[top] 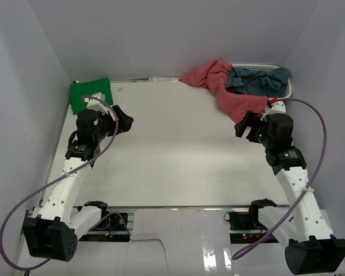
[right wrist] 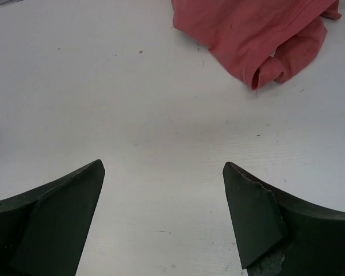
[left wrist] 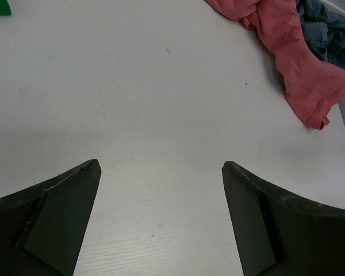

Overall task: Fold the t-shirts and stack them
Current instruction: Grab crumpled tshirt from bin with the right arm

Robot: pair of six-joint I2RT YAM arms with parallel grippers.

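Note:
A salmon-red t-shirt (top: 227, 86) lies crumpled at the far right of the table, trailing out of a white basket (top: 283, 92); it also shows in the left wrist view (left wrist: 293, 63) and the right wrist view (right wrist: 253, 34). Grey-blue t-shirts (top: 259, 79) are bunched in the basket and show in the left wrist view (left wrist: 328, 26). A folded bright green t-shirt (top: 90, 95) lies at the far left corner. My left gripper (top: 125, 122) is open and empty beside the green shirt. My right gripper (top: 243, 126) is open and empty just short of the red shirt's hem.
White walls close in the table on the left, back and right. The bare white tabletop (top: 178, 149) stretches between the two arms. Purple cables loop from each arm.

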